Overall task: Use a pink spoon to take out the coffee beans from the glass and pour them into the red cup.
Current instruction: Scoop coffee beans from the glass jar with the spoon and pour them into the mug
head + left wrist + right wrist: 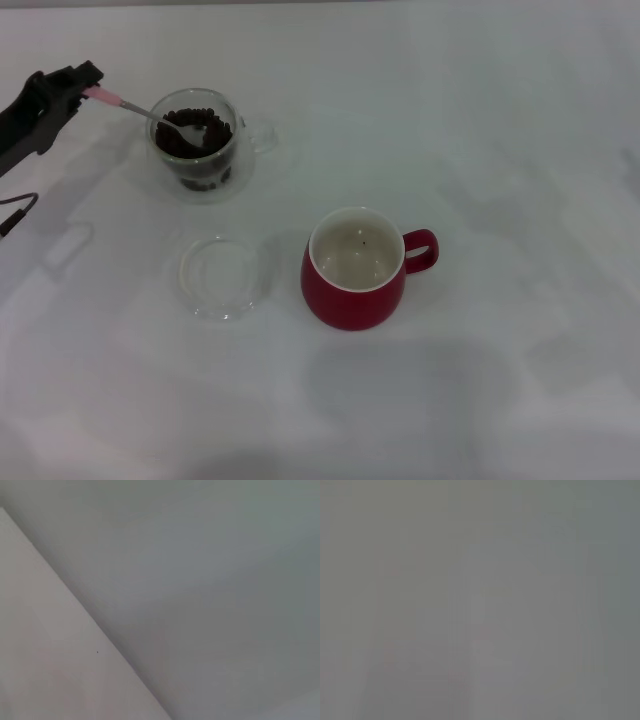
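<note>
**Spoon in the glass, held by the left gripper**

The pink spoon (140, 108) slopes down into the glass (197, 148), its metal bowl resting on the coffee beans (195, 140) — an angle suited to scooping. The left gripper (84, 84), at the table's (500, 120) far left, is clamped on the pink handle end. The red cup (355, 268) stands well apart, nearer the robot, mouth up and almost empty, ready to receive. A shallow glass dish (224, 277) lies beside it, unused. The right gripper is out of sight.
</note>
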